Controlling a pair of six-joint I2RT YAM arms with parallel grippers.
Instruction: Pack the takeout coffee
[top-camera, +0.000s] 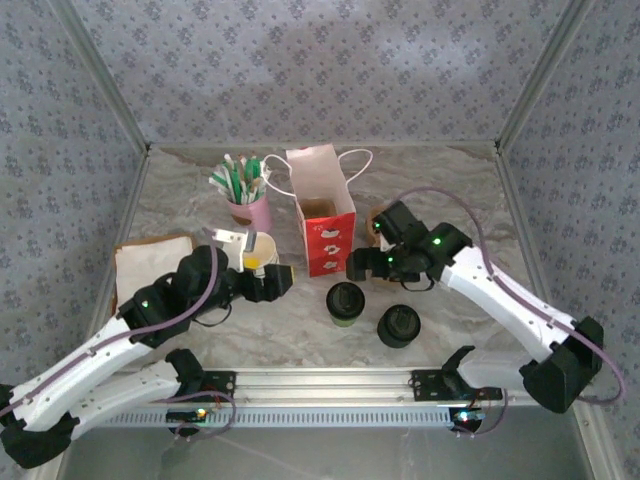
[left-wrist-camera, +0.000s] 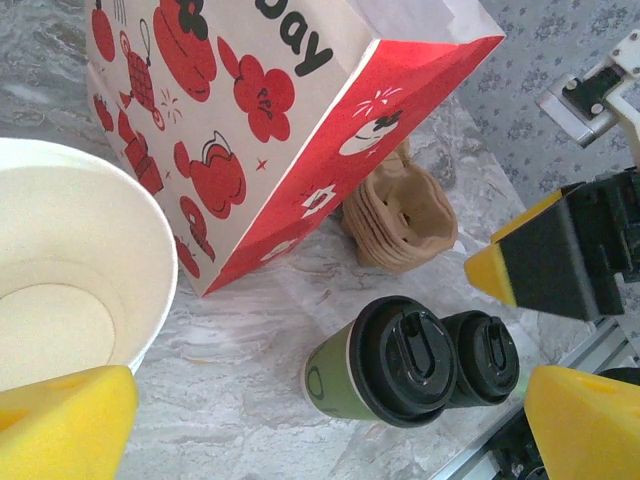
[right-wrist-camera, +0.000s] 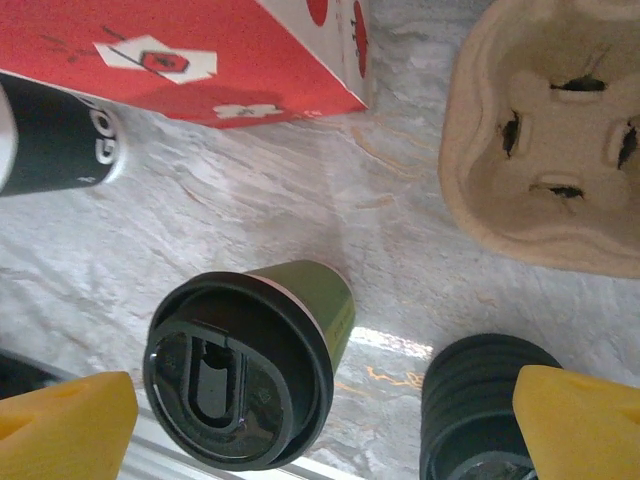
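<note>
The takeout coffee (top-camera: 345, 303) is a small green cup with a round black lid, standing upright on the marble just in front of the red and white paper bag (top-camera: 325, 215). In the left wrist view the coffee (left-wrist-camera: 390, 365) stands ahead of my left gripper (left-wrist-camera: 320, 430), whose yellow fingertips (left-wrist-camera: 60, 425) are spread wide with nothing between them. My left gripper (top-camera: 278, 280) sits left of the cup. My right gripper (top-camera: 362, 265) hovers just above and behind the coffee (right-wrist-camera: 250, 370), also open and empty.
A squat pile of black lids (top-camera: 398, 325) stands right of the coffee. A lidless white cup (top-camera: 258, 250) is beside the left gripper. Cardboard cup carriers (right-wrist-camera: 550, 130) lie right of the bag. A pink cup of stirrers (top-camera: 247, 195) stands at the back, and brown paper (top-camera: 150, 265) lies left.
</note>
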